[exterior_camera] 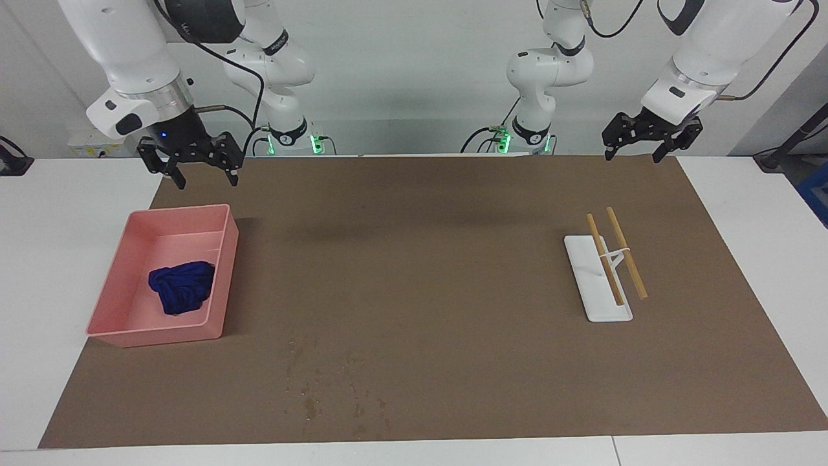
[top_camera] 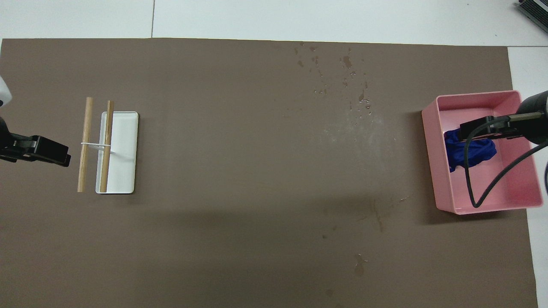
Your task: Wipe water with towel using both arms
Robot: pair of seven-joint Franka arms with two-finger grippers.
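Right hand [exterior_camera: 206, 169] open above pink tray [exterior_camera: 223, 259] holding towel [exterior_camera: 182, 286].

Glossy white arms [exterior_camera: 129, 45], black cables [exterior_camera: 246, 71], black clawed tools [exterior_camera: 194, 158]

Overhead view: right gripper [top_camera: 488, 128] and its black cable [top_camera: 492, 179] cover part of the towel [top_camera: 475, 155] at right of frame. Left gripper [top_camera: 43, 150] cut off by the left edge, fingers and part of its body showing. Facing view: both arms' upper links cropped at top edge.
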